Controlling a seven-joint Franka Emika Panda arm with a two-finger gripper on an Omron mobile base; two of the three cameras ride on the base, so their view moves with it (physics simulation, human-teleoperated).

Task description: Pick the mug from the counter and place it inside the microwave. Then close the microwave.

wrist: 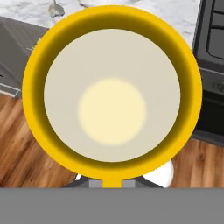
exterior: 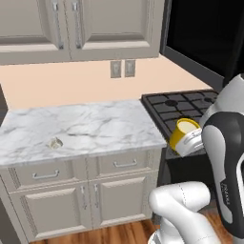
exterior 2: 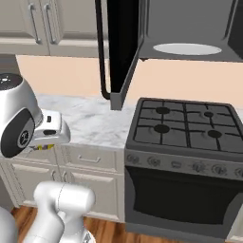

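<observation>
Both base views face the counter (exterior: 95,126) and stovetop (exterior 2: 185,126); hand view hangs close above.

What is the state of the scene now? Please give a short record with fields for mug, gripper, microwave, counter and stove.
mug: small glossy yellow cylindrical mug, held in the air beside the counter edge, off the counter
gripper: gripper shut on the mug
microwave: large black microwave, door open, white round turntable bare
counter: white marble slab with a small pale lumpy object on it
stove: black gas stovetop, nothing on the burners

Black stovetop (exterior 2: 185,124), pale lump (exterior: 55,142)
</observation>
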